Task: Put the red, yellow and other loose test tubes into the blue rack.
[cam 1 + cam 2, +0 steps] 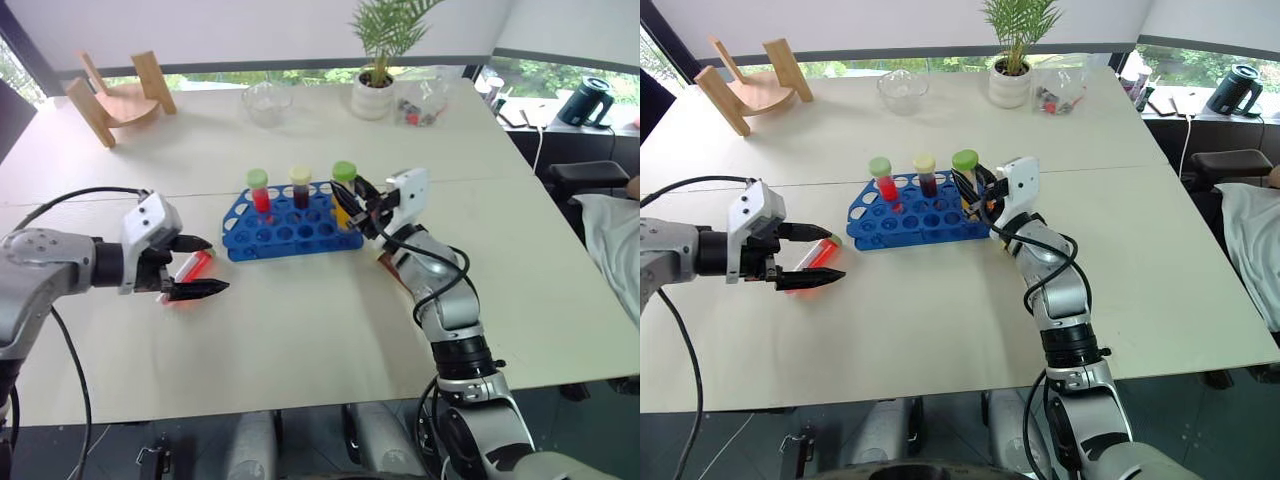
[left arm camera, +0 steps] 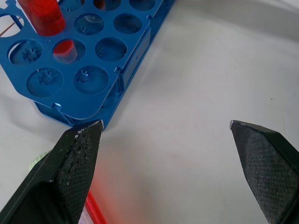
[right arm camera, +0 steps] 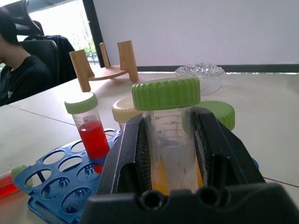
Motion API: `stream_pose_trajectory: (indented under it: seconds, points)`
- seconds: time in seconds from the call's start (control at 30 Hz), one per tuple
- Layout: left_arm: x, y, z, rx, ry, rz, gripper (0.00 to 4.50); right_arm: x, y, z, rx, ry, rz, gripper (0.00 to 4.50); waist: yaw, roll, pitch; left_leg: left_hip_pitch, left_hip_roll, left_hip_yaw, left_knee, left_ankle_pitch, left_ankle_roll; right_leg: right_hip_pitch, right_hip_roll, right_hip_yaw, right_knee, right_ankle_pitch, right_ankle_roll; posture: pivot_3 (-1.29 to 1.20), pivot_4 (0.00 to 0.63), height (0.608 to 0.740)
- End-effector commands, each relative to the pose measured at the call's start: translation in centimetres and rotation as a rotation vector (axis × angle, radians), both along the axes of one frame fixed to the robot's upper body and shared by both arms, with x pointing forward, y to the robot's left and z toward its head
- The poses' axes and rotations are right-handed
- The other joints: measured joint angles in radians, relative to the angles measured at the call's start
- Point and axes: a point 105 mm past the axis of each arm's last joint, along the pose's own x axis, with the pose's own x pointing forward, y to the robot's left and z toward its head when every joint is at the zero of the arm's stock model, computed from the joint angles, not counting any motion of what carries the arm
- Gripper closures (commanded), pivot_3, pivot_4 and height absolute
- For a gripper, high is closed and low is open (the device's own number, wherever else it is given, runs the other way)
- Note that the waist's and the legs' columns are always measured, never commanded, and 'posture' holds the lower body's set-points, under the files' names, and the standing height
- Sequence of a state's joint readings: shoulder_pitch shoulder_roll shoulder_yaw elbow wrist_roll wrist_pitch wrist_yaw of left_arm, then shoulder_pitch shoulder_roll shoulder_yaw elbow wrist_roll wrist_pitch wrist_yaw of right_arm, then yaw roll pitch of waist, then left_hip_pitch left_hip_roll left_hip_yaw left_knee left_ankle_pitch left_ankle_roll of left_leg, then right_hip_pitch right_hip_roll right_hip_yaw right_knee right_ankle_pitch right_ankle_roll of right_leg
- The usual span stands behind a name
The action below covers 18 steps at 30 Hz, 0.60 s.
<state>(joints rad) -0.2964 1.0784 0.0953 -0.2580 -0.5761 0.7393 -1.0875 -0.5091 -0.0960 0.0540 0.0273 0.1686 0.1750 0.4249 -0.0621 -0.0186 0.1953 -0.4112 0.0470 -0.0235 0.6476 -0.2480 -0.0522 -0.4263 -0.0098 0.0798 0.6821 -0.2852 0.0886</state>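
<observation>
The right claw (image 3: 170, 158), tight on the green-capped clear plastic tube of yellow liquid (image 3: 169, 135), should lower it straight into a hole of the bright blue plastic rack (image 1: 290, 228), while the left claw (image 1: 197, 267) waits wide open and empty over the red tube (image 1: 190, 266) lying on the pale worktop (image 1: 300, 330).

The rack (image 1: 290, 222) sits mid-table with three capped tubes (image 1: 260, 190) standing in its far row. A loose tube (image 1: 190, 266) lies left of it, between my left fingers (image 1: 200, 290). My right gripper (image 1: 352, 208) holds a fourth tube (image 3: 171, 135) upright at the rack's right end.
</observation>
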Motion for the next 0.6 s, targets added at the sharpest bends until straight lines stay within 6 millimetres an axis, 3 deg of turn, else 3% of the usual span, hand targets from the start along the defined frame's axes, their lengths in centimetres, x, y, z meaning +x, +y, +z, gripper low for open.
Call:
stream_pose_trajectory:
  seconds: [0.03,0.13,0.27,0.37,0.5,0.6]
  points:
    - [0.0,0.2,1.0,0.015,-0.048,0.008,0.0,-0.2,0.4,-0.1,-0.003,-0.022,0.009,3.65,-0.004,0.0,0.0,0.0,0.0,0.0,0.0,0.0,0.0,0.0,0.0,0.0,0.0,0.0,0.0,0.0,0.15,0.74]
    - [0.0,0.2,1.0,0.014,-0.049,0.008,0.0,-0.5,0.6,-0.4,-0.012,-0.034,0.012,3.65,-0.006,0.0,0.0,0.0,0.0,0.0,0.0,0.0,0.0,0.0,0.0,0.0,0.0,0.0,0.0,0.0,0.15,0.74]
    - [0.2,0.2,1.0,0.013,-0.051,0.01,0.0,-1.4,0.6,-0.3,-0.036,-0.061,0.029,1.84,-0.006,0.0,0.0,0.0,0.0,0.0,0.0,0.0,0.0,0.0,0.0,0.0,0.0,0.0,0.0,0.0,0.15,0.74]
    - [0.4,0.1,1.1,0.0,-0.058,0.006,0.0,-1.9,-0.1,0.8,-0.051,-0.089,0.029,0.28,-0.005,0.0,0.0,0.0,0.0,0.0,0.0,0.0,0.0,0.0,0.0,0.0,0.0,0.0,0.0,0.0,0.15,0.74]
    - [0.5,-0.6,1.9,-0.03,-0.067,-0.023,0.0,-2.8,-2.5,3.4,-0.118,-0.102,0.071,0.28,0.001,0.0,0.0,0.0,0.0,0.0,0.001,0.0,0.0,0.001,0.0,0.0,0.0,0.0,0.0,0.0,0.15,0.74]
    - [-0.4,-1.4,2.3,-0.034,-0.052,-0.093,0.0,-4.6,-4.2,3.4,-0.276,0.03,0.247,0.28,0.011,0.0,0.0,0.0,0.0,0.0,0.001,0.0,0.0,0.001,0.0,0.0,0.0,0.0,0.0,0.0,0.15,0.74]
